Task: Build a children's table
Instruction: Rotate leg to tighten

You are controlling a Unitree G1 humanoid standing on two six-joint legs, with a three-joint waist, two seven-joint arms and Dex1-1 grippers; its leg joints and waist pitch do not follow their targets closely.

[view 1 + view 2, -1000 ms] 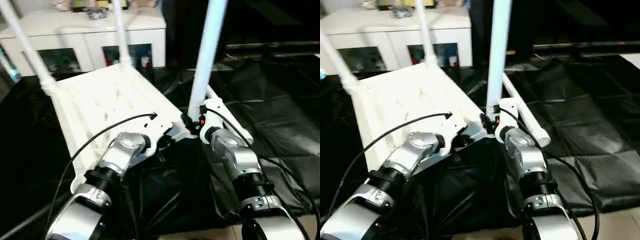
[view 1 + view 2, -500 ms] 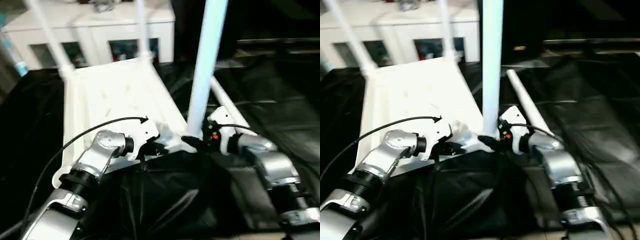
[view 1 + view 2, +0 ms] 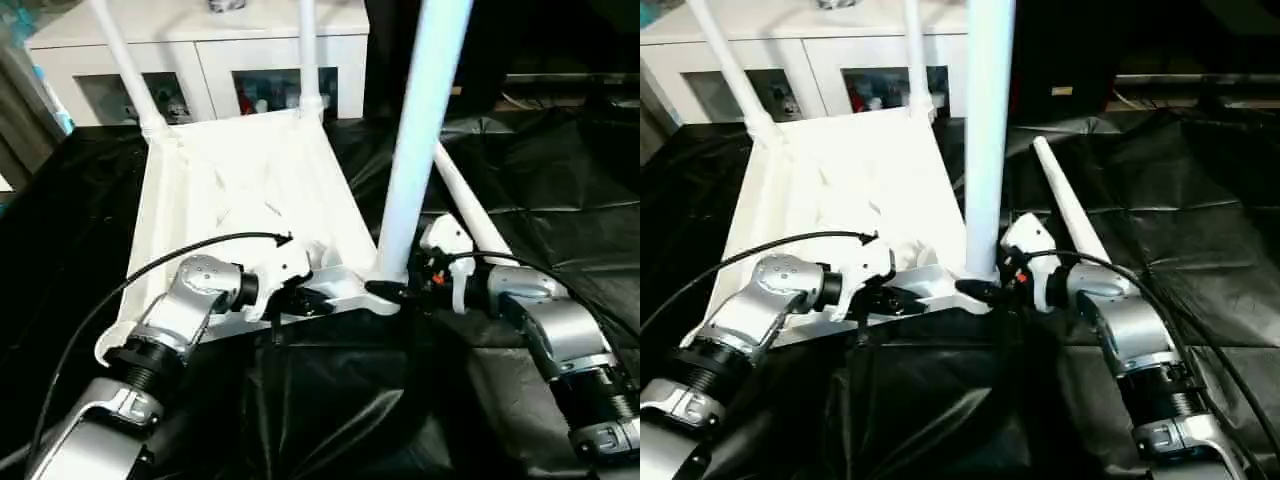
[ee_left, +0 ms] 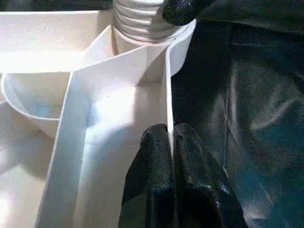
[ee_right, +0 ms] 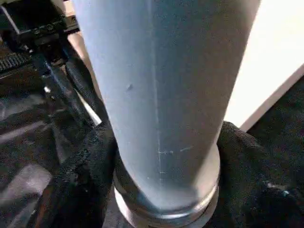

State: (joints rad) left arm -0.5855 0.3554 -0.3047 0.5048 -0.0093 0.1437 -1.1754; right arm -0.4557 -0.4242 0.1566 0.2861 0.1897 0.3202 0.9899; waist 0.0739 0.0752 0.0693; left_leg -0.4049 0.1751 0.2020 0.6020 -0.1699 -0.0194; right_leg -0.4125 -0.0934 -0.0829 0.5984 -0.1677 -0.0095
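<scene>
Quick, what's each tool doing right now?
Left tool: shut on the near rim of the tabletop.
Right tool: around the base of the upright leg, gripping it.

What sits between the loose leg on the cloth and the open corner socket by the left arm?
Nothing visible fills the socket, but the loose leg lies on the far side of the upright leg. That leg, the right gripper around its base, and the left gripper pinching the table's rim all stand between.

You lose the upright leg (image 3: 420, 130) past the head view's 12 o'clock edge; the right end effector (image 3: 985, 290) hides its base, and the cabinet (image 3: 215, 60) contents blur.
</scene>
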